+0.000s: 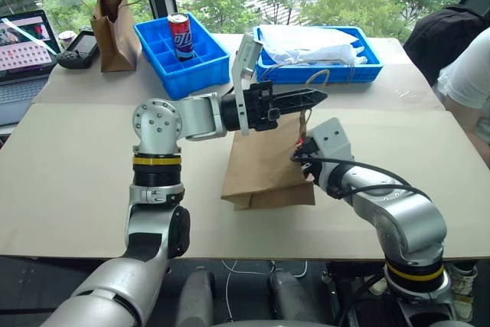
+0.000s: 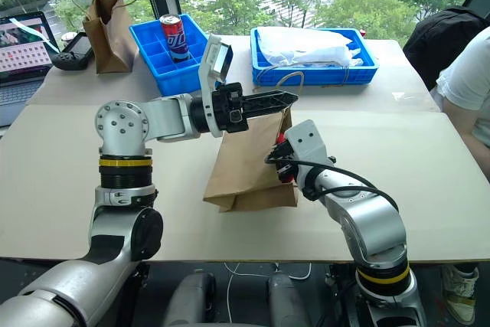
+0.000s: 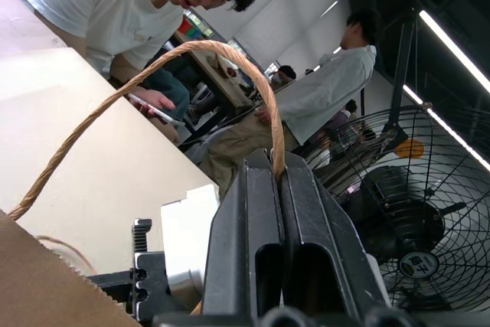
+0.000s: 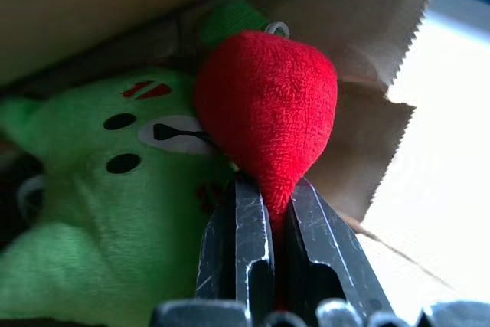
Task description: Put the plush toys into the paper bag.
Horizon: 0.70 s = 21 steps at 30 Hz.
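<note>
The wide brown paper bag point(image 1: 264, 162) lies in the middle of the table with its mouth facing right. My left gripper point(image 1: 318, 98) is shut on one twine handle point(image 3: 138, 82) and holds the top of the mouth up. At the bag's mouth, my right gripper point(image 4: 279, 197) is shut on the pointed tip of the red chili plush toy point(image 4: 268, 105). The chili's body and green stem reach inside the bag. The green plush toy point(image 4: 99, 212) with a face lies inside the bag, touching the chili.
At the back stand a narrower brown bag point(image 1: 115, 21), a blue crate point(image 1: 207, 63) with a soda can point(image 1: 180, 36), and a blue tray point(image 1: 321, 73) holding white plastic. A laptop point(image 1: 23, 51) sits at far left. A person point(image 1: 471, 89) is at the table's right edge.
</note>
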Motion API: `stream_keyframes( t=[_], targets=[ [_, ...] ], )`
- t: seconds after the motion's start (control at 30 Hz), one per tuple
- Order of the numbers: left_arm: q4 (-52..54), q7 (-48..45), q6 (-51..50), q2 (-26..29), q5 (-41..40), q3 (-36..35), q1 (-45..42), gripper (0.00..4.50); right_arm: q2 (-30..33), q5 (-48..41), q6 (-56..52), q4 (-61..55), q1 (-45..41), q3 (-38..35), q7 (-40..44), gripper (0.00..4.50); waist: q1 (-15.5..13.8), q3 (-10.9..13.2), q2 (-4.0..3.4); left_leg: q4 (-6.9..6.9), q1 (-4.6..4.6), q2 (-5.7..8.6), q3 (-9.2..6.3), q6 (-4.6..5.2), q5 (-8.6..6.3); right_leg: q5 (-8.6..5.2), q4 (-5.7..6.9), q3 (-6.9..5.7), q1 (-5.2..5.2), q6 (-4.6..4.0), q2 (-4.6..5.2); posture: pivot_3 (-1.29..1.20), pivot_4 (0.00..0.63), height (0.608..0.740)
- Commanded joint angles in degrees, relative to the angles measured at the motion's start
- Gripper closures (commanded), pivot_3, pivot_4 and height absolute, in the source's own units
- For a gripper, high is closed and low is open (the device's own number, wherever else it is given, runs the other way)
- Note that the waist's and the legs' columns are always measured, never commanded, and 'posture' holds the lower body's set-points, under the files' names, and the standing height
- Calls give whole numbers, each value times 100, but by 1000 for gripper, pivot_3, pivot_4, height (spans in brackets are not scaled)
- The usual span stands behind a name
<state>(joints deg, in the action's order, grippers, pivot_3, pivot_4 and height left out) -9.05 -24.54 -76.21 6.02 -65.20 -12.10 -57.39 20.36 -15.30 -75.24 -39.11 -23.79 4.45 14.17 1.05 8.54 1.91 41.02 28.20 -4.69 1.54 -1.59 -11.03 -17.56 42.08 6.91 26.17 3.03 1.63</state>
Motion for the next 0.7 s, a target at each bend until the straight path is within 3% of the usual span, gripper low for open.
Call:
stream_keyframes(
  t=[0.03, 0.2, 0.27, 0.33, 0.63, 0.7],
  targets=[
    [311, -83, 88, -54, -78, 40, 50, 4500, -101, -30, 436, 145, -70, 83, 56, 4493, -3, 0, 0, 0, 1, 0, 0, 0, 0, 0, 0, 0, 0, 0, 0, 0, 150, 665],
    [403, -90, 28, -33, -143, 72, 163, 4500, 136, 76, 1584, 890, -78, 460, 550, 4493, 0, 0, 0, 1, 1, 0, 0, 0, 0, 0, -1, -1, -1, 0, 0, 0, 150, 665],
    [457, -83, 6, -20, -171, 72, 216, 4500, 68, 62, 2008, 1137, -70, 422, 671, 3690, -1, 0, 0, 1, 1, 1, 0, 0, 0, 0, -2, -1, 0, 0, 0, 0, 150, 665],
    [501, -65, -5, -4, -187, 60, 260, 4500, -36, -19, 2273, 1285, -32, 357, 768, 3186, -2, 0, 0, 0, 1, 1, 0, 0, 0, 0, -2, 0, -1, 1, 0, 0, 150, 665],
    [551, -78, -13, 106, -186, 34, 351, 4500, 35, -95, 2610, 1306, 279, 88, 984, 118, -6, 0, 0, 1, 1, 0, 0, 0, 0, 0, -1, 0, -1, 0, 0, 0, 150, 665],
    [555, -91, -21, 126, -191, 43, 371, 4500, 150, -237, 2545, 1227, 396, -233, 1047, 118, -14, 0, 0, 1, 1, 0, 0, 0, 0, 0, -1, -1, -1, 0, 1, 0, 150, 665]
  ],
)
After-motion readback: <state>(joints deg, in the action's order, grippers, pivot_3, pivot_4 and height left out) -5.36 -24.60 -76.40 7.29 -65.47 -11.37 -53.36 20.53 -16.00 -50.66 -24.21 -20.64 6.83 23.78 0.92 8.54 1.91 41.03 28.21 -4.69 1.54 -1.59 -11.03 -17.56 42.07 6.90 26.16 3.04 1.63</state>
